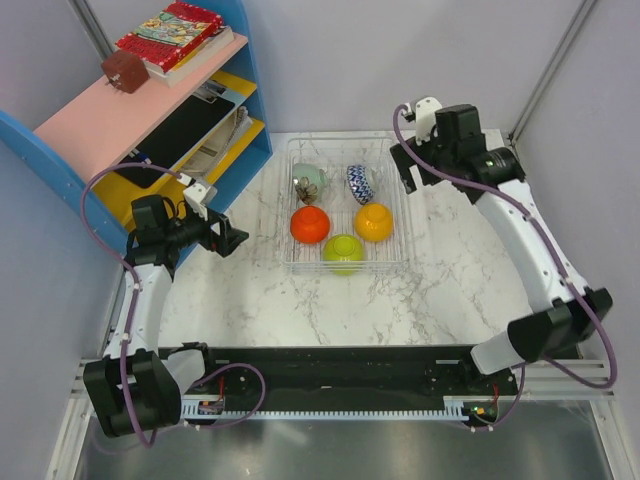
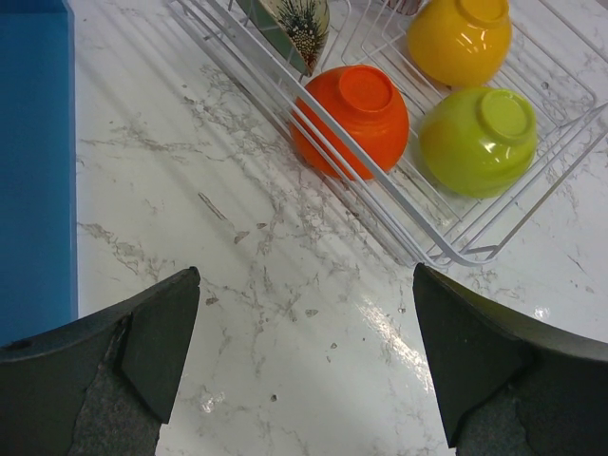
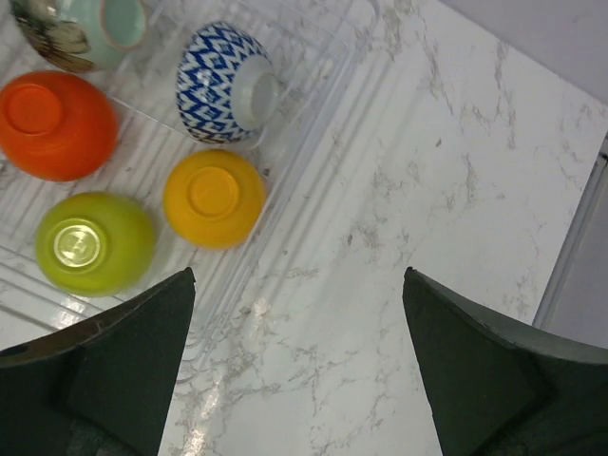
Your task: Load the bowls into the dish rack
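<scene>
Bowls point(image 1: 310, 224) all sit inside the dish rack point(image 1: 387, 256), roughly between left gripper point(image 2: 306, 275) and right gripper point(image 3: 300, 275), both gaping empty.

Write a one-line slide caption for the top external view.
Five bowls sit in the dish rack on the marble table; the left gripper and right gripper flank it, both open and empty.

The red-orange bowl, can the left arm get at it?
Probably yes: the red-orange bowl sits upturned near the dish rack's left rim, and only bare marble and that low rim lie between it and the open left end effector.
</scene>
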### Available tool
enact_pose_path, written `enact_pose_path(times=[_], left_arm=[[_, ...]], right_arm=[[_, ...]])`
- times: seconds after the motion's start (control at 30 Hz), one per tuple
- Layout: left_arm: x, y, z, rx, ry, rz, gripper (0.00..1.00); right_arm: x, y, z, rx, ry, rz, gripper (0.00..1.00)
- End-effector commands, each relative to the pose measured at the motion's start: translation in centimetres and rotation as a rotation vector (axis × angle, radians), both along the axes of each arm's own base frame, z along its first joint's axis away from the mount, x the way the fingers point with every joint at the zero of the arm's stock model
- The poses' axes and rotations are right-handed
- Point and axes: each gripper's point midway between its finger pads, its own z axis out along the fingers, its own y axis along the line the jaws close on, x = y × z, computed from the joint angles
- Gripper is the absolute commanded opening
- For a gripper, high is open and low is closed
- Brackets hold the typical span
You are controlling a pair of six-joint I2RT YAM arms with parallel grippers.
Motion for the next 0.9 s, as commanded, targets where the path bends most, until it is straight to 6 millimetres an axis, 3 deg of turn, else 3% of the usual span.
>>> enact_pose_path(times=[0.0, 0.17, 0.43, 0.87], left_arm=[[0.1, 0.1, 1.0, 0.006, -0.046, 0.002, 1.0], [0.0, 0.2, 1.2, 0.017, -0.062, 0.007, 1.0], [0.1, 0.6, 1.5, 0.03, -0.086, 0.035, 1.0], [0.2, 0.6, 1.2, 0.031, -0.078, 0.035, 1.0]], right_arm=[[-4.2, 2.2, 1.5, 0.107, -0.011, 0.185, 0.98], [-6.2, 2.8, 2.6, 0.139, -0.08, 0.281, 0.98], [-6.6, 2.7, 3.6, 0.153, -0.132, 0.285, 0.98], [-6.5, 3.2, 3.5, 0.17, -0.119, 0.297, 0.98]])
